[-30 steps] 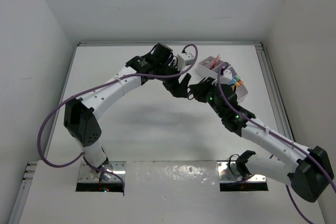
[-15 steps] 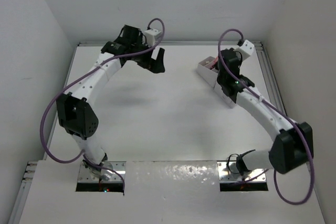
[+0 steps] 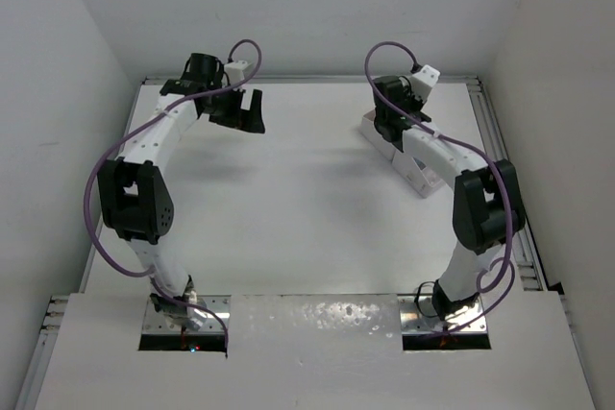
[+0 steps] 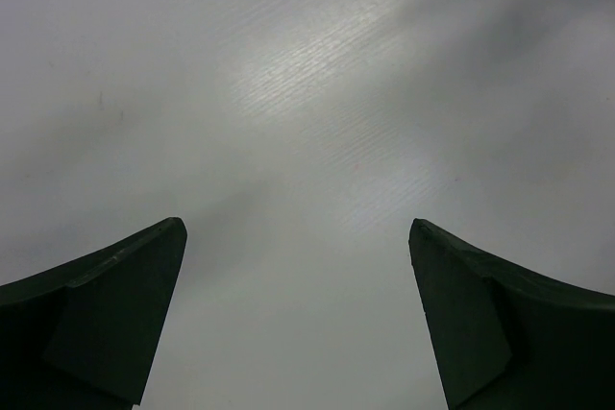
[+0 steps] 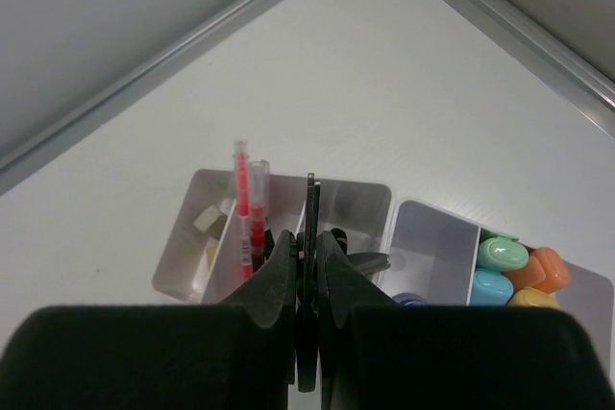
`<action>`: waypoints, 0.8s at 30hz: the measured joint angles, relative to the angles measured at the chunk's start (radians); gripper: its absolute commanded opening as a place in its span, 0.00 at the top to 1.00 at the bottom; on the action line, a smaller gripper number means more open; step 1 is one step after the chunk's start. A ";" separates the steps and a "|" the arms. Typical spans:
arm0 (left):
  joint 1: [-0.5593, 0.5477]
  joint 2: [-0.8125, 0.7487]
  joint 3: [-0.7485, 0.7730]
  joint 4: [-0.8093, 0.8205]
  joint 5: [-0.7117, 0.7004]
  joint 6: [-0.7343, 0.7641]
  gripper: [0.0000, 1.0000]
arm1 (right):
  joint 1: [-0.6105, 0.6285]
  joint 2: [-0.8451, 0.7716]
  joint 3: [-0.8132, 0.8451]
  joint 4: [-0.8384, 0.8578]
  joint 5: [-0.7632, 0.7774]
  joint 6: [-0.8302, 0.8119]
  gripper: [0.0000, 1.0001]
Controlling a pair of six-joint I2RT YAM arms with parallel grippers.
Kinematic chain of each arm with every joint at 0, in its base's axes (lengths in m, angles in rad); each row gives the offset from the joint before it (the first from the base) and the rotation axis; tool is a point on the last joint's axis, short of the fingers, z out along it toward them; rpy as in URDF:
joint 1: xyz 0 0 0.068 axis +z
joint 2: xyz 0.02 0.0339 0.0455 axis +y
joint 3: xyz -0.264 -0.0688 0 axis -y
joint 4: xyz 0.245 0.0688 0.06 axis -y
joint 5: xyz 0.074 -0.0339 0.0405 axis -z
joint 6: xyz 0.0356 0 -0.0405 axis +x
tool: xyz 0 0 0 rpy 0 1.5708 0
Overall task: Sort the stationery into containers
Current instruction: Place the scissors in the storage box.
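Left pincer (image 3: 248,118) hangs spread wide over the table (image 3: 288,208), far-left side. Right pincer (image 5: 309,235), closed on a thin black item, hovers above the white organiser (image 5: 370,201) at the far right, which holds erasers (image 5: 207,221), red pens (image 5: 242,189) and pastel capsules (image 5: 504,254).

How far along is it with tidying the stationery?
Nearly done, it seems. Red pens, beige erasers and pastel pieces already sit in compartments of the organiser. In hand: a thin black item; the left gripper is open and empty, the right gripper is shut on it above the organiser. Left: no loose stationery shows on the table in the top view, so probably little or nothing.
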 measured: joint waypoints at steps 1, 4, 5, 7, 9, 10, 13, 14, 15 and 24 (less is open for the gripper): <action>0.010 0.003 0.000 0.000 0.001 0.000 0.00 | 0.000 0.009 0.000 -0.006 0.011 0.002 1.00; 0.030 0.005 0.000 0.000 0.002 0.000 0.00 | -0.002 0.021 0.000 -0.006 0.034 0.003 1.00; 0.032 0.005 0.000 0.000 0.002 0.000 0.00 | -0.006 0.021 -0.001 -0.005 0.037 0.003 1.00; 0.036 0.005 0.000 0.000 0.005 0.000 0.00 | -0.010 0.021 -0.002 -0.002 0.038 0.003 1.00; 0.037 0.005 0.000 0.000 0.009 0.000 0.00 | -0.019 0.021 -0.010 0.002 0.033 0.005 1.00; 0.037 0.005 0.000 0.000 0.010 0.000 0.00 | -0.024 0.022 -0.016 0.002 0.029 0.007 1.00; 0.038 0.005 0.000 0.001 0.015 0.000 0.00 | -0.040 0.029 -0.034 0.002 0.003 0.019 1.00; 0.038 0.005 0.000 0.001 0.016 0.000 0.00 | -0.045 0.035 -0.039 0.002 -0.007 0.026 1.00; 0.038 0.005 0.000 0.000 0.017 0.000 0.00 | -0.048 0.042 -0.041 0.001 -0.017 0.031 1.00; 0.039 0.005 0.000 0.000 0.024 -0.004 0.00 | -0.065 0.072 -0.056 0.006 -0.099 0.101 0.98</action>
